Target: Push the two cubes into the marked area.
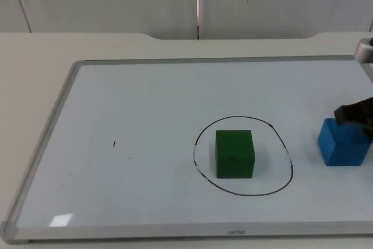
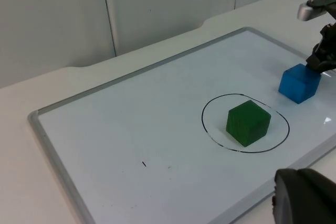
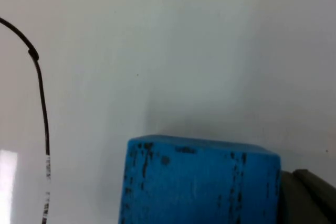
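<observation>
Green cube is parked inside the drawn ring; blue cube outside is met by right gripper, fingers shut, so a ringward shove is needed.

Even, bright light is falling from above; glare is showing on the whiteboard, and the blue cube is casting a soft shadow.

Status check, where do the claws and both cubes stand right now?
Right claw against blue cube, outside marked circle. Green cube inside circle. Left claw waiting off the whiteboard. Path to circle open.
</observation>
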You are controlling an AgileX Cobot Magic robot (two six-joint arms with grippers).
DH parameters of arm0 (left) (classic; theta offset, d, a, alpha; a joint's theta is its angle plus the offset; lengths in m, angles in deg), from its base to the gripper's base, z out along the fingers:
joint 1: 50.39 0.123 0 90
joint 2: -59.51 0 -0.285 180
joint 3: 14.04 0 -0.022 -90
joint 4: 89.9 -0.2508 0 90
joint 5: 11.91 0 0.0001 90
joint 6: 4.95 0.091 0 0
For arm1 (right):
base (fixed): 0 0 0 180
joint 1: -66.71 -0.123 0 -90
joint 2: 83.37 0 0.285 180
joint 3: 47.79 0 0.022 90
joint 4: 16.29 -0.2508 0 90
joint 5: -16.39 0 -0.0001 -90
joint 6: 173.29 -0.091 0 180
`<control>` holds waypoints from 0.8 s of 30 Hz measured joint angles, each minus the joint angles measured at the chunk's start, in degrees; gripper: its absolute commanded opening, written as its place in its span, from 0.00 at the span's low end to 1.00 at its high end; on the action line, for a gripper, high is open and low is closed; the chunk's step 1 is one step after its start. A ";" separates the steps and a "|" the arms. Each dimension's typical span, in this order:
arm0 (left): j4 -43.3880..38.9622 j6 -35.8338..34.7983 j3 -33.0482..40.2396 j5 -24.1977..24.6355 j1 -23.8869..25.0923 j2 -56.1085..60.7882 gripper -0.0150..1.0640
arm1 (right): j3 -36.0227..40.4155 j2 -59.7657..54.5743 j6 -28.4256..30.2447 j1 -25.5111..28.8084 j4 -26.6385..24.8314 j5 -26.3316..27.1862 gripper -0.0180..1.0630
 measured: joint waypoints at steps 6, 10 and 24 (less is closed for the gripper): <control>0.00 0.00 0.00 0.00 0.00 0.00 0.01 | 0.00 0.00 -0.13 -0.21 -0.99 0.00 0.02; 0.00 -0.04 0.00 0.00 0.00 0.00 0.01 | 0.00 0.00 -0.13 -2.23 -1.12 0.00 0.02; 0.00 -0.04 0.00 0.00 0.00 0.00 0.01 | 0.00 0.00 -2.34 -4.64 -1.46 -2.15 0.02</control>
